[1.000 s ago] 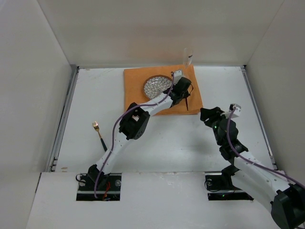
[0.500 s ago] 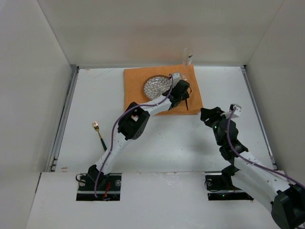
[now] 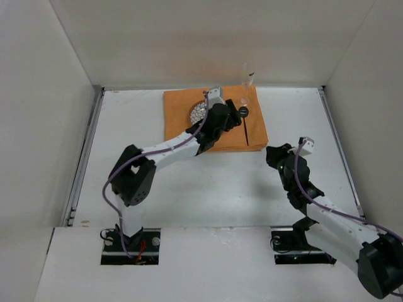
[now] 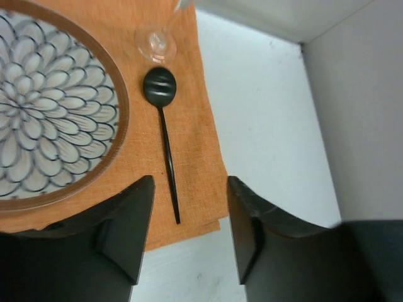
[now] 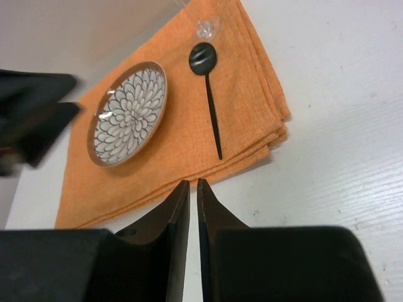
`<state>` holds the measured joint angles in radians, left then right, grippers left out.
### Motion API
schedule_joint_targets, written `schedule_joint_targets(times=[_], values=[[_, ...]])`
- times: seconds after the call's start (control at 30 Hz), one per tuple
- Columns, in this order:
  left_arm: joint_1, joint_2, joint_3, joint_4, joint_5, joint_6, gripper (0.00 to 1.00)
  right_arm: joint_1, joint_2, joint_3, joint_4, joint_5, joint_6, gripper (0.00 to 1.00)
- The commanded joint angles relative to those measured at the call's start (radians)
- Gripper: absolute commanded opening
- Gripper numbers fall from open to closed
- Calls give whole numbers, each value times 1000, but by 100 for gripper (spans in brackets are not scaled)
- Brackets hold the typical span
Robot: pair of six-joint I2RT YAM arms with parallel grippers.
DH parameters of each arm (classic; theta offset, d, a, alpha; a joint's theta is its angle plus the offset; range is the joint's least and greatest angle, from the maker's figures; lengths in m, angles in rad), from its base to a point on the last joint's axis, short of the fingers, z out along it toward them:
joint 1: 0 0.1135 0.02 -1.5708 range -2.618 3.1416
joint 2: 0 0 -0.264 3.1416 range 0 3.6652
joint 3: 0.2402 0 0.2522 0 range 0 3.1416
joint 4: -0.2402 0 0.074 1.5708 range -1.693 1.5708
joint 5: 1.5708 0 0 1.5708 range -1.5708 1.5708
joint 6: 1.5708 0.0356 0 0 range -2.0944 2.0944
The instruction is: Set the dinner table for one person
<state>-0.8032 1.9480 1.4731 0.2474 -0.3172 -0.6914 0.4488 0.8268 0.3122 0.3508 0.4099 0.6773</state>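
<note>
Orange cloth mat point(image 3: 179, 123) lies at the far middle of the dinner table point(image 3: 220, 189) in your overhead view. On it a patterned plate point(image 3: 198, 112) is half hidden under the left arm. A black spoon point(image 3: 245, 129) lies to the plate's right, and a clear glass point(image 3: 249, 74) stands upright at the mat's far right corner.

On your left wrist camera, the left gripper point(image 4: 189, 233) hangs over the mat's near edge, fingers spread wide with nothing between them. The spoon's handle points toward the gap, and the glass's foot sits just beyond the spoon's bowl.

On your right wrist camera, the right gripper point(image 5: 193, 201) has its fingers pressed almost together and empty. It is over bare white tabletop, near the mat's near edge.
</note>
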Motion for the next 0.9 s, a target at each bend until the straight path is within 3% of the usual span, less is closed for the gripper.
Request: schedule_joint_targets(times=[0.0,0.17,0.43,0.6,0.7,0.87], values=[[23,-206,-172,60,-77,55,52,18,64,47,36,18,-1,16],[107,-508,-498,-98,-206,59,59,115,190,132,-22,72,-18,14],[399,-986,-827,-578,-215,-46,60,225,210,137,65,106,-62,15],[517,-1077,-927,-749,-168,-115,59,250,201,143,73,99,-87,15],[532,-1094,-958,-810,-145,-148,58,267,198,143,77,90,-91,15],[543,-1115,-982,-864,-158,-184,48,262,216,146,57,72,-91,15]])
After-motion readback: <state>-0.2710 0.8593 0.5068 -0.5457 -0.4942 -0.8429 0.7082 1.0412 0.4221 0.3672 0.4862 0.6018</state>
